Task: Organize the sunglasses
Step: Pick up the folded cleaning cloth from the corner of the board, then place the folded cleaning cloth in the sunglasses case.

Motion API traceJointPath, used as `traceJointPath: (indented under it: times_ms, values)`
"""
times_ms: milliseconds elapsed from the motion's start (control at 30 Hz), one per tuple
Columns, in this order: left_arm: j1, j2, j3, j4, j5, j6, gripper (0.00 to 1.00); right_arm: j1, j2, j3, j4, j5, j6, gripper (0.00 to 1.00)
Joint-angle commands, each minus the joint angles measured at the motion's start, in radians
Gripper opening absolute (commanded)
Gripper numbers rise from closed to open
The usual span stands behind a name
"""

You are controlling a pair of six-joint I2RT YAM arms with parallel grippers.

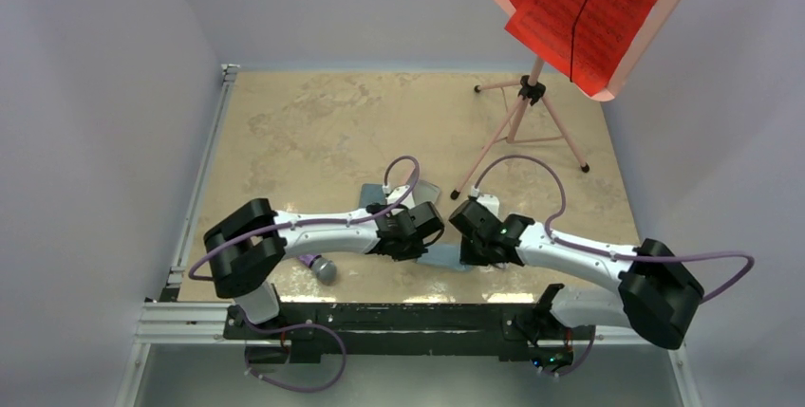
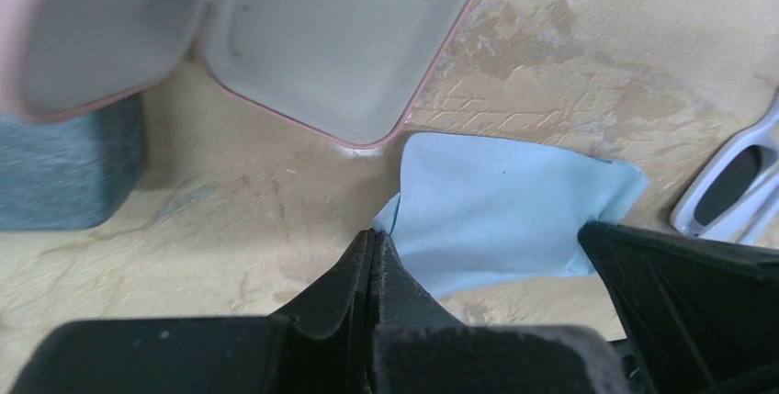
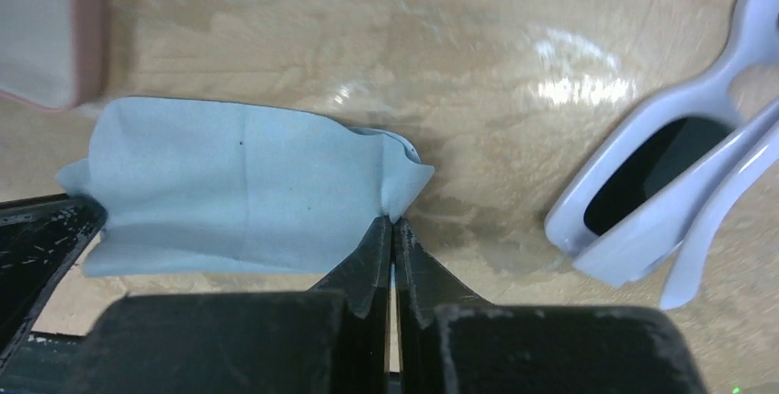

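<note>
1. The left arm (image 1: 323,231) reaches low from the near left corner in toward the middle of the tan stone-look surface (image 1: 313,122).
2. The right arm (image 1: 579,250) reaches in from the near right corner. The two wrists almost meet in the middle.
3. The left jaws are pressed tight together. They pinch one corner of a thin light blue cloth (image 3: 239,183).
4. The right jaws are pressed tight too. They pinch another corner of the same cloth, which bunches up at the tips.
5. The small sunglasses with a chunky white frame and dark lenses (image 3: 657,169) lie on the surface just beside the cloth, not touching it. No jaws touch them.
6. Both wrist views cut the sunglasses off at the right edge.
7. An open pink case with a pale inside (image 2: 340,36) lies just past the cloth. The picture edge cuts it off.
8. A fuzzy grey-blue case (image 2: 64,169) sits beside the pink one. It looks blurry.
9. From above, the wrists hide only the ends of the cloth.
10. A small purple and grey thing (image 1: 318,267) lies by the left arm. I cannot tell what it is.
</note>
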Motion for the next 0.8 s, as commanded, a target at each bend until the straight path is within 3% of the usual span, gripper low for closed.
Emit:
traceJointPath:
  times_ms: [0,200,500,767]
  values:
    - [-0.006,-0.101,0.033,-0.095,-0.145,-0.042,0.00,0.002,-0.061,0.080,0.086,0.097,-0.226,0.00]
    - [-0.005,-0.087,0.109,-0.180,-0.218,-0.066,0.00,0.002,-0.073,0.166,0.182,0.059,-0.457,0.00]
    - [0.003,-0.034,0.196,-0.315,-0.368,-0.269,0.00,0.002,0.076,0.299,0.303,0.030,-0.715,0.00]
    - [0.015,-0.010,0.224,-0.365,-0.399,-0.387,0.00,-0.013,0.191,0.381,0.356,0.100,-0.878,0.00]
